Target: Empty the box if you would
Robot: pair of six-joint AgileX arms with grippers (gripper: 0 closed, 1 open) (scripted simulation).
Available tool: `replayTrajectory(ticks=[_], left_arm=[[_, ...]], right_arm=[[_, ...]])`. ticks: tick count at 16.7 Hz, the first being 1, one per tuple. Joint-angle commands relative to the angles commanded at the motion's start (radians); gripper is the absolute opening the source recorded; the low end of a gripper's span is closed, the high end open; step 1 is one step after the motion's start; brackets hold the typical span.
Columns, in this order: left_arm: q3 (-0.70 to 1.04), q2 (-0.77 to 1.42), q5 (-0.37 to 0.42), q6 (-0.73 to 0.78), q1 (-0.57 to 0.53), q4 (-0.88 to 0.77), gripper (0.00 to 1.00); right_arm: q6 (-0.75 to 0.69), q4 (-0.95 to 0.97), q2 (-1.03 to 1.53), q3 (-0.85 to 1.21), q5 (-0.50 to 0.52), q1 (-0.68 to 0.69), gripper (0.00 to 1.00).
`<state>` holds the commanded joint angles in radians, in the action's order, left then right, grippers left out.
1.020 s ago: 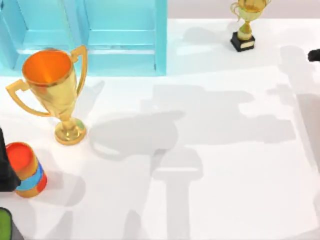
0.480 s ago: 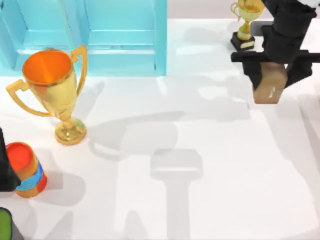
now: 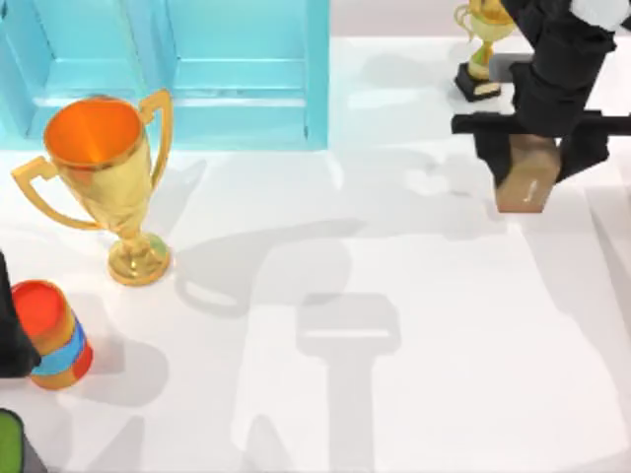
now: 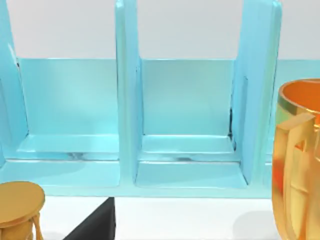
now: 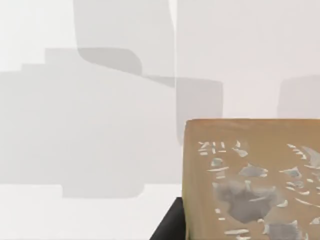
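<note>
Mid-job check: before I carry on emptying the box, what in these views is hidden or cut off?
- Right gripper, top view: its own body hides where the jaws meet the tan block.
- Tan block, right wrist view: cut off by the frame edge.
- Small trophy, top view: partly behind the right arm.
- Blue box, top view: cut off at the edge.
- Large trophy, left wrist view: cut off by the edge.
</note>
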<state>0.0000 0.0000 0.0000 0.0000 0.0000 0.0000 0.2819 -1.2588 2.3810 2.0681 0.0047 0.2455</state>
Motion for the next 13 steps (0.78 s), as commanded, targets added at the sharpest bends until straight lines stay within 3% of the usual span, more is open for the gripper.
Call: replayTrajectory(ticks=[8,13], left_arm=[[0.0,0.0,0.0,0.0,0.0,0.0,1.0],[0.0,0.0,0.0,0.0,0.0,0.0,1.0]], right_arm=[[0.001,0.097,0.015,-0.079,0.001,0.004,0.0],[0.001,0.097,0.015,-0.079,0.001,0.004,0.38]])
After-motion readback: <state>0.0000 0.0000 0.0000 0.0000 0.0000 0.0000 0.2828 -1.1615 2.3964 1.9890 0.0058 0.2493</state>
